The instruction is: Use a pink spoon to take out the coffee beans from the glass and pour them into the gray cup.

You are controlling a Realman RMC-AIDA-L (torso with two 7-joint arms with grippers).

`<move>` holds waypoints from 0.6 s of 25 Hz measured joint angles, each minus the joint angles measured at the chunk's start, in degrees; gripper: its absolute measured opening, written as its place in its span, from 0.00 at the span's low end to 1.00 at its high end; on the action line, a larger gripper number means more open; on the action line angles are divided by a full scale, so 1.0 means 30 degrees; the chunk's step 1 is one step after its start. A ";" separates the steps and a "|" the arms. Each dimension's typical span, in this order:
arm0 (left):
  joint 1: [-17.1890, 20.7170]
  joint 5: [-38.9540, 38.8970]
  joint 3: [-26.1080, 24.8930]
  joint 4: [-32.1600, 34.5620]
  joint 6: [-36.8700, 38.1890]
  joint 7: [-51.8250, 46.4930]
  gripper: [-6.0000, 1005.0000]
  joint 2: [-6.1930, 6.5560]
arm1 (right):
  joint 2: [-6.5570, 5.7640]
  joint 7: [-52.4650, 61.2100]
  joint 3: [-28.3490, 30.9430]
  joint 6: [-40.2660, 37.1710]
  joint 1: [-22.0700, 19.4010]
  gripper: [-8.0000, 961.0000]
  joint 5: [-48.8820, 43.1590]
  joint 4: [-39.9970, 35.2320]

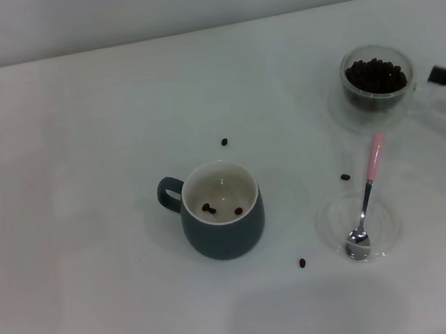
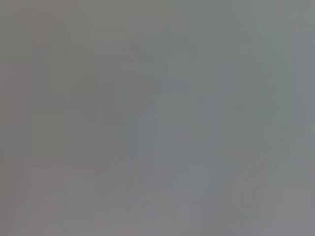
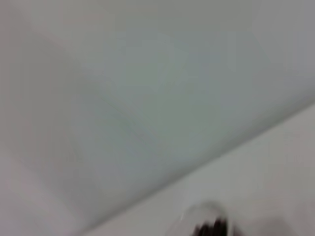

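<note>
The head view looks steeply down on the white counter (image 1: 97, 276); the right wrist view looks low across it, mostly at the wall behind, sharing the glass (image 1: 377, 83); the left wrist view is featureless.

We find no text, label, brand, number or sign that can be read on anything in these views.
</note>
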 joint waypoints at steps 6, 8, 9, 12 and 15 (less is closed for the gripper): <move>-0.0039 -0.0244 0.0000 0.0009 0.0372 -0.0001 0.80 0.0001 | 0.1414 -0.5817 0.4686 -0.0167 0.0072 0.82 0.1961 0.0477; -0.0109 -0.0260 0.0002 0.0017 0.0601 -0.0001 0.80 0.0000 | 0.1661 -1.0222 0.5470 -0.0438 0.0421 0.82 0.3927 0.1766; -0.0135 -0.0289 0.0001 0.0023 0.0676 -0.0001 0.80 0.0000 | 0.1715 -1.5211 0.5623 -0.0799 0.0962 0.82 0.6464 0.3456; -0.0151 -0.0430 0.0001 0.0029 0.0893 -0.0001 0.80 0.0000 | 0.1775 -1.9804 0.5637 -0.1153 0.1567 0.82 0.8616 0.4956; -0.0148 -0.0484 0.0003 0.0030 0.1013 -0.0001 0.80 0.0000 | 0.1811 -2.6359 0.5672 -0.1544 0.2579 0.82 1.0551 0.6796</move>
